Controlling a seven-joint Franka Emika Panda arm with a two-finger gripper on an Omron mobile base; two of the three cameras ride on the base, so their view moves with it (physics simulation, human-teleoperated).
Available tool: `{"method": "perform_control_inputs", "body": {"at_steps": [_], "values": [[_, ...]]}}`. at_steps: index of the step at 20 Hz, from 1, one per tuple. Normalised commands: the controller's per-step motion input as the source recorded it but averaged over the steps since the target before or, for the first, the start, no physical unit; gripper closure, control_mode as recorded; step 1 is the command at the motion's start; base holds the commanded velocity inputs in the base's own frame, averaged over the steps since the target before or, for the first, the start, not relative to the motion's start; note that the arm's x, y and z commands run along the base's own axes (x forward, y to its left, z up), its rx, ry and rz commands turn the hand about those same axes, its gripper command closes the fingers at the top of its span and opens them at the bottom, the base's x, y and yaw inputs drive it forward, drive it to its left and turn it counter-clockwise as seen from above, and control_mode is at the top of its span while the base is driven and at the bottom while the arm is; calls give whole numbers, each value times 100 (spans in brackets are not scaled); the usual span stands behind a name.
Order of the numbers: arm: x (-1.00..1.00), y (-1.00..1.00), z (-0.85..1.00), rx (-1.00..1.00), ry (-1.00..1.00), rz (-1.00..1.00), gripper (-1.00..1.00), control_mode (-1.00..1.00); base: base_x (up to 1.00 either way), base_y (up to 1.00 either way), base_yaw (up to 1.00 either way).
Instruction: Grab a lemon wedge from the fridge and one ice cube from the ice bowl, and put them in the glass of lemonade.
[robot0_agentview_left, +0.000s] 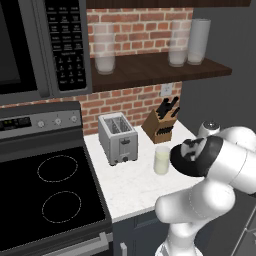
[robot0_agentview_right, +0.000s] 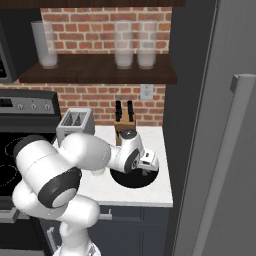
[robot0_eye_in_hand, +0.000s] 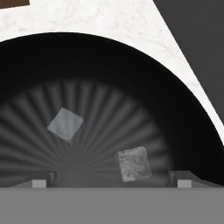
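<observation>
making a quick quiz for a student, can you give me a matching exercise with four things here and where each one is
Things:
1. toaster
2. ice bowl
3. glass of lemonade
4. knife block

Places:
a. directly below the open fingers
b. against the brick wall, right of the toaster
c. next to the stove
d. on the counter in front of the knife block

Pairs: 1-c, 2-a, 3-d, 4-b

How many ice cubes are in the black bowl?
2. One ice cube lies left of the bowl's middle; the other lies lower right, nearer the end effector. The near part is hidden.
</observation>
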Motion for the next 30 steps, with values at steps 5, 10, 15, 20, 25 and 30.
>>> {"method": "perform_control_inputs", "body": {"at_steps": [5,10,15,20,25,30], "values": [[8,-7,-22,0,0,0,-100,-100,0,0,0],[4,-3,-18,0,0,0,-100,-100,0,0,0],[10,-8,-11,0,0,0,-100,-100,0,0,0],[10,-5,-13,0,0,0,-100,-100,0,0,0],[5,-4,-18,0,0,0,-100,-100,0,0,0],[0,-1,-24,0,0,0,-100,-100,0,0,0]]}}
